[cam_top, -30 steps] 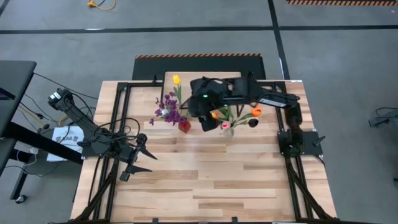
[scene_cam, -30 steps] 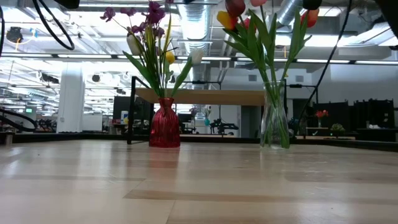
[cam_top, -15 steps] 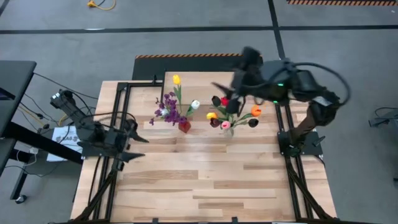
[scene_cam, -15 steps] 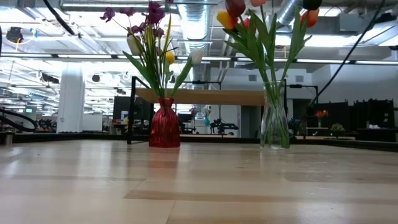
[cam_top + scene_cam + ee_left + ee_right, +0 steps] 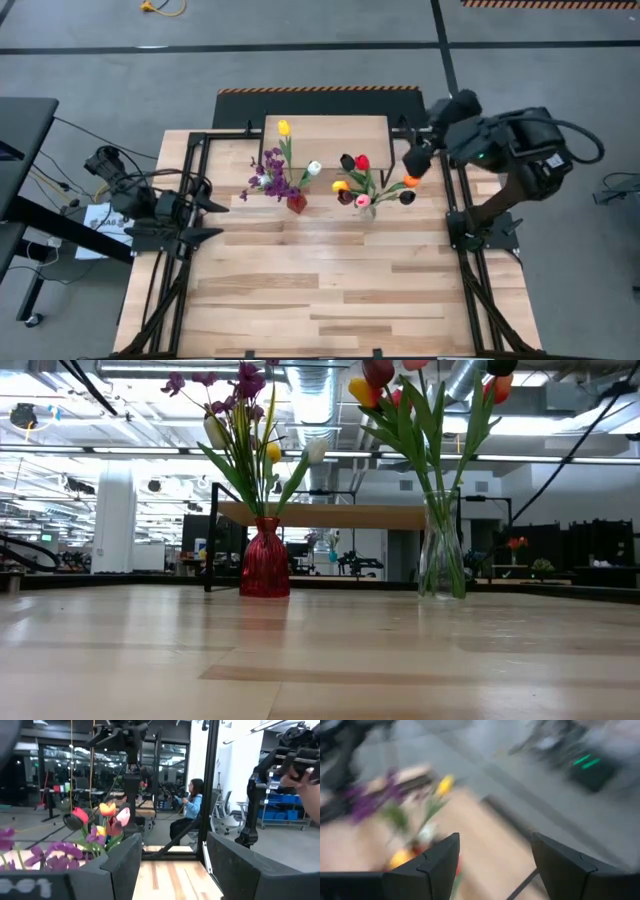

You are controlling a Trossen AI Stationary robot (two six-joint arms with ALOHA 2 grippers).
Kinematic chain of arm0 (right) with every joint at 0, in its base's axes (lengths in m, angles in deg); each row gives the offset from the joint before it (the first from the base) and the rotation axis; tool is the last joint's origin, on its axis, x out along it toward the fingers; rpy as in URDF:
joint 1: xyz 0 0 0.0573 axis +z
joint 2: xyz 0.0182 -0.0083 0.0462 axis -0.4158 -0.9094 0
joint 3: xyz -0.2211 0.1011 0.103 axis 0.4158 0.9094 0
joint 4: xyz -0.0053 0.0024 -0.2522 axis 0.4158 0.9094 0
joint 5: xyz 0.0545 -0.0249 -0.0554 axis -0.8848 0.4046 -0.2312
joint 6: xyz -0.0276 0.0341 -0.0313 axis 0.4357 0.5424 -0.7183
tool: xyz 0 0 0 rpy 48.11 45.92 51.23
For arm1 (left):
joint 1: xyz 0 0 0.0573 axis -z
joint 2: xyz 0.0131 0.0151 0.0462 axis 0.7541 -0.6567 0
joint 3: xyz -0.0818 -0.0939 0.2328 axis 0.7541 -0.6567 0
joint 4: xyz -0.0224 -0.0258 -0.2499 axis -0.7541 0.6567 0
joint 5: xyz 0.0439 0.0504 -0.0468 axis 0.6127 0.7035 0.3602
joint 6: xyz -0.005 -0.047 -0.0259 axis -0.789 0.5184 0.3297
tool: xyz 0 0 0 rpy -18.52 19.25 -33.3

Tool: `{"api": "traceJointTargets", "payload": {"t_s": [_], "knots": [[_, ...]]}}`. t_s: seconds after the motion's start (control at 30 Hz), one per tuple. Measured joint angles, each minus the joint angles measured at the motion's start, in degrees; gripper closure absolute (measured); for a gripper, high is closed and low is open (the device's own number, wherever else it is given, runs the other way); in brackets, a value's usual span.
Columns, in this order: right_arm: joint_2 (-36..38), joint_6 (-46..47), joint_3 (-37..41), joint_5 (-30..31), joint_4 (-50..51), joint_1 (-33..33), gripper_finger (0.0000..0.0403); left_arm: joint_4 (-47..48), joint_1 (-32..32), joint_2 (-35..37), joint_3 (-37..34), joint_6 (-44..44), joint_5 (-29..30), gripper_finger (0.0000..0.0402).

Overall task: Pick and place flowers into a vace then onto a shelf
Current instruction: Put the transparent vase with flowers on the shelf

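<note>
The flowers stand upright in a red vase (image 5: 297, 203) and a clear vase (image 5: 366, 211), just near the shelf (image 5: 326, 130). The right gripper (image 5: 428, 146), fingers spread and empty, is nearer the clear vase. The left gripper (image 5: 205, 219), also spread, waits far left.

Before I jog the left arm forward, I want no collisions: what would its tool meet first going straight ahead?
Probably nothing near; the way ahead is over bare table. The open left tool points across the table, and the flowers sit to one side of its line; depth is unclear.
</note>
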Motion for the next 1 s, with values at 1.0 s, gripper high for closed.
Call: {"api": "traceJointTargets", "payload": {"t_s": [1.0], "knots": [[27.6, 61.4, 69.7, 11.6, -0.9, 50.9, 0.0163, 3.5, 0.0, -0.1, 0.0, 10.1, 1.9, 0.0186]]}}
